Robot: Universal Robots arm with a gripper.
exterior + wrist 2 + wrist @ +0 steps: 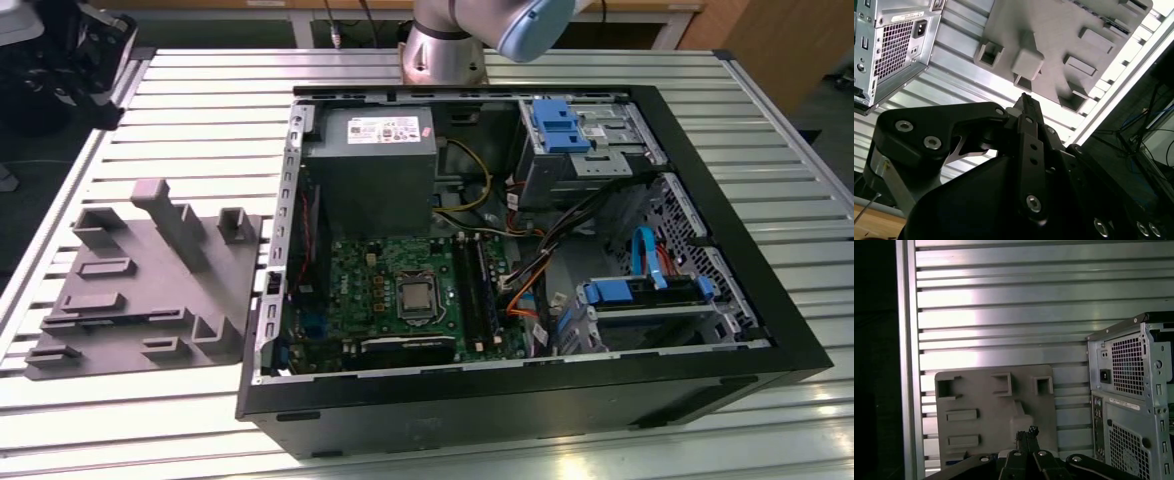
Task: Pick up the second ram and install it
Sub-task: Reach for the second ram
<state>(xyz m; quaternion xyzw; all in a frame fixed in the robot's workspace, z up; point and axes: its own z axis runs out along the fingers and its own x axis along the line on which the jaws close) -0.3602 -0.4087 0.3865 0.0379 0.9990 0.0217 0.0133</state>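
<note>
The two black metal fingers (1029, 130) are seen pressed together in both wrist views, and nothing is gripped between them. They are held high above the grey moulded plastic tray with upright posts (1054, 30), well apart from it. As seen from the wrist, the tips are lined up roughly with the tray's middle.

The second ram cannot be made out with certainty. In the second wrist view a thin, dark, straight strip (1115, 25) is seen on the tray, on the side turned away from the black open desktop computer case (747, 350). This strip is judged to be the memory stick, not yet picked up. Its long axis appears to run parallel to the tray's long rectangular recesses (1096, 40), and so toward the case, not along it. From the fingers it is judged to lie below and off to the tray's outer side, beyond the recesses and away from the posts.

The tray is laid flat on the slatted aluminium surface (200, 90), and the case is set just beside the tray, its rear panel turned toward it. Inside the case, the long black plastic slots (474, 280) on the green motherboard (374, 280) are seen in the exterior view. Whether a stick is already seated in them cannot be told.
</note>
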